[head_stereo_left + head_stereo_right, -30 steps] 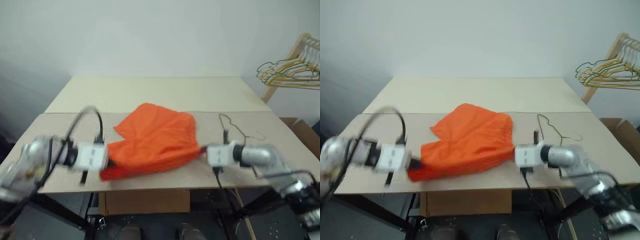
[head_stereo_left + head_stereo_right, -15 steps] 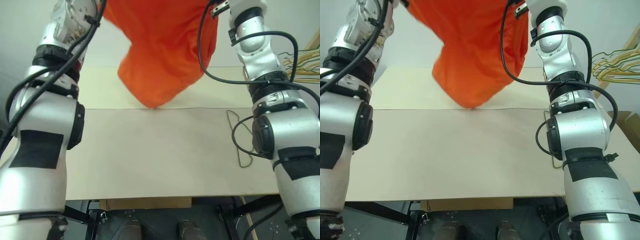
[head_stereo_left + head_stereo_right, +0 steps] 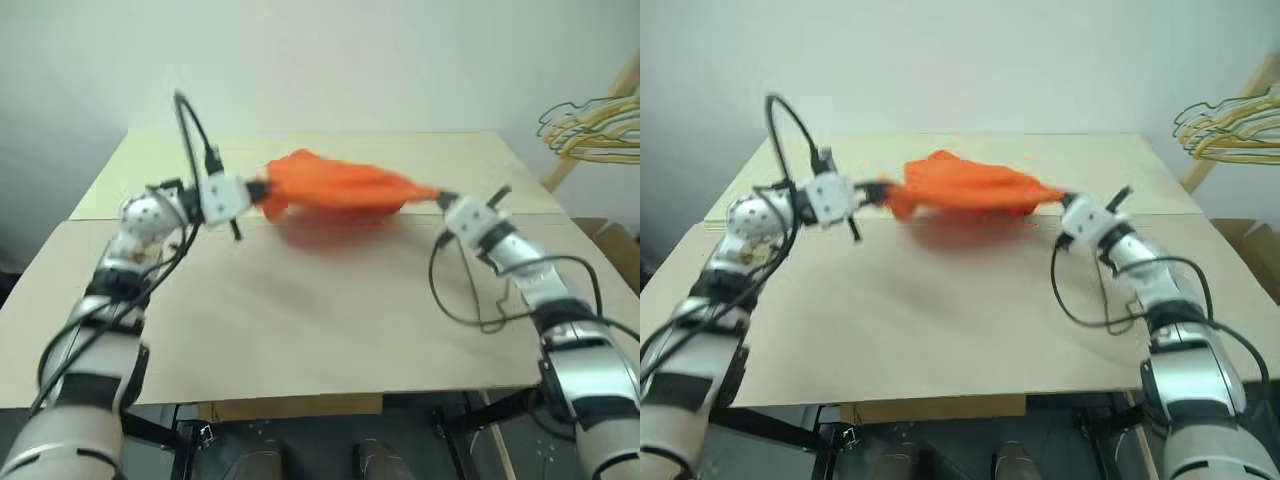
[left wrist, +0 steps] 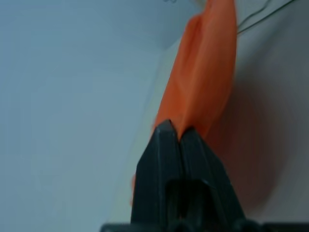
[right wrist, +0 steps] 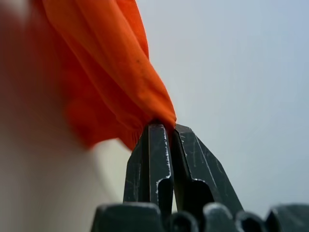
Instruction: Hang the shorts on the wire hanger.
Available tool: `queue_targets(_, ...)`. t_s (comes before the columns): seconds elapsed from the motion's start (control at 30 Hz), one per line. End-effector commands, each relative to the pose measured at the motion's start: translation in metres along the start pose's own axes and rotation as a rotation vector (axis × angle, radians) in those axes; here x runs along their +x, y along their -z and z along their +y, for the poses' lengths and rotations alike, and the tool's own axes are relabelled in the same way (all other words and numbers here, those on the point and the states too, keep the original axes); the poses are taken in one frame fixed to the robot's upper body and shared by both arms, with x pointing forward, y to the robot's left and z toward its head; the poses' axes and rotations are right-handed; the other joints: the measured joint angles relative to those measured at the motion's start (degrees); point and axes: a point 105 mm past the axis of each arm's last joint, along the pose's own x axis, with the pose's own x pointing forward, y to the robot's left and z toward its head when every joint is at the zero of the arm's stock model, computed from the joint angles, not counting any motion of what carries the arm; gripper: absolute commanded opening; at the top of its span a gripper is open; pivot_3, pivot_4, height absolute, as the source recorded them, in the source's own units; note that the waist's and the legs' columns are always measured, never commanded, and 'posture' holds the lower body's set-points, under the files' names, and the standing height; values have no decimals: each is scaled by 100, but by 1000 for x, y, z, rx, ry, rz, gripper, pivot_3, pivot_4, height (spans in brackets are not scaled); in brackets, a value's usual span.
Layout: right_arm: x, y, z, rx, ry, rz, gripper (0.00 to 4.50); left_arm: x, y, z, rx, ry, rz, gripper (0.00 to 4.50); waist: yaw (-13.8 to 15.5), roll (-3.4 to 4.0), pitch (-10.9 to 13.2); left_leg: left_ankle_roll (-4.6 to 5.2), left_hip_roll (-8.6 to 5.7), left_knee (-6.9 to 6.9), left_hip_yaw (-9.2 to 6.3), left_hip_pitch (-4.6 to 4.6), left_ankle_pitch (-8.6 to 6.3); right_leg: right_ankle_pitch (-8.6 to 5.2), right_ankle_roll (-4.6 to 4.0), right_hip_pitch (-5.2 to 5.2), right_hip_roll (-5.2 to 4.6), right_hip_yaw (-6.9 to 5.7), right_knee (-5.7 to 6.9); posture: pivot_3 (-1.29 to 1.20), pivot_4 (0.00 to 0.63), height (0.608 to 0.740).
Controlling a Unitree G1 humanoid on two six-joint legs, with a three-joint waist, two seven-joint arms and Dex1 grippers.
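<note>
Bright orange fabric shorts (image 3: 335, 186) stretched between left gripper (image 3: 255, 190) and right gripper (image 3: 437, 197), both clamped on fabric. Best kept taut, lowered flat beside thin grey wire hanger (image 3: 487, 290) near right gripper.

The bright orange shorts (image 3: 335, 187) hang stretched sideways just above the far part of the surface (image 3: 300, 320), bunched and pinched at each end, while the thin wire hanger (image 3: 1118, 312) lies flat near the right edge.

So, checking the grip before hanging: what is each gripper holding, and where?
Both hold the orange shorts: the left gripper pinches one end, the right gripper the opposite end, stretching the fabric above the table.
</note>
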Motion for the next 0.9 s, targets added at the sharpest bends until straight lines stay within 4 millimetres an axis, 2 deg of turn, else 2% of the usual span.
queue_targets(0.03,-13,-28,29,-90,-231,-167,30,-24,-42,-19,-31,212,-70,0,-134,0,-1,7,5,10,-1,2,-3,2,-2,3,3,2,7,153,0,740)
queue_targets(0.1,-19,-30,44,-109,-324,-180,30,-40,-44,-43,-65,364,-14,0,-209,4,3,77,5,20,-1,55,-42,1,-2,58,5,10,31,159,0,740)
queue_targets(0.13,-20,-31,49,-123,-352,-187,30,-51,-43,-55,-80,462,29,0,-246,8,6,93,5,20,5,110,-52,0,-1,107,5,15,25,159,0,740)
queue_targets(0.27,-14,-39,55,-176,-389,-212,30,-94,-49,-92,-167,764,151,0,-299,16,32,144,11,17,14,314,-27,-40,-13,308,7,11,-17,163,0,740)
queue_targets(0.33,-14,-42,61,-208,-431,-225,30,-108,-58,-109,-215,869,169,0,-297,15,36,151,21,11,19,386,-21,-42,-21,370,7,13,-12,161,0,740)
queue_targets(0.4,-19,-42,73,-227,-492,-233,30,-117,-66,-123,-261,938,169,0,-282,13,35,140,31,9,15,414,-28,-50,-34,391,4,10,-8,160,0,740)
queue_targets(0.5,-35,-36,89,-257,-596,-222,30,-117,-66,-139,-266,948,193,0,-154,14,34,153,33,5,21,414,-15,-50,-37,387,-7,12,2,163,0,740)
queue_targets(0.6,-45,-30,94,-290,-646,-194,30,-111,-58,-146,-231,907,239,0,-15,12,33,160,29,6,30,402,-8,-50,-38,381,-10,17,6,156,0,740)
queue_targets(0.77,-57,-18,78,-401,-618,-120,30,-83,-39,-152,-201,733,345,0,49,14,31,161,20,3,40,372,-11,-53,-38,357,-9,22,0,121,0,740)
queue_targets(0.9,-68,-25,70,-397,-584,-117,30,-78,-48,-159,-237,724,303,0,15,11,29,161,22,-5,38,359,-12,-49,-50,342,-2,22,-1,105,0,740)
